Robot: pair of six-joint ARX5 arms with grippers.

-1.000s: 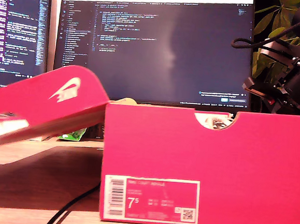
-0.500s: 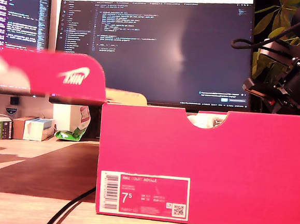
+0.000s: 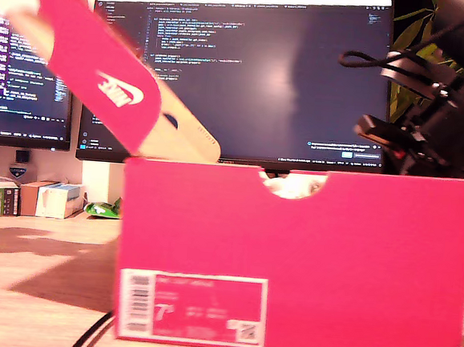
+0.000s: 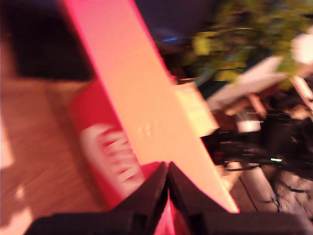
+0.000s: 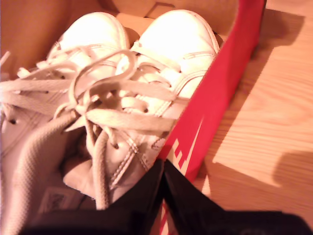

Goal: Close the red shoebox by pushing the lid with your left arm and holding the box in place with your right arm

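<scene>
My second claw, pinched closed, shows white laced sneakers inside the red cardboard shoebox; my first claw, closed too, shows the lid.

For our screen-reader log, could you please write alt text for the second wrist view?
A pair of white laced shoes lies in an open red shoebox, seen from above. My second gripper, jaws together, sits at the box's side wall, with the wooden table beyond.
</scene>
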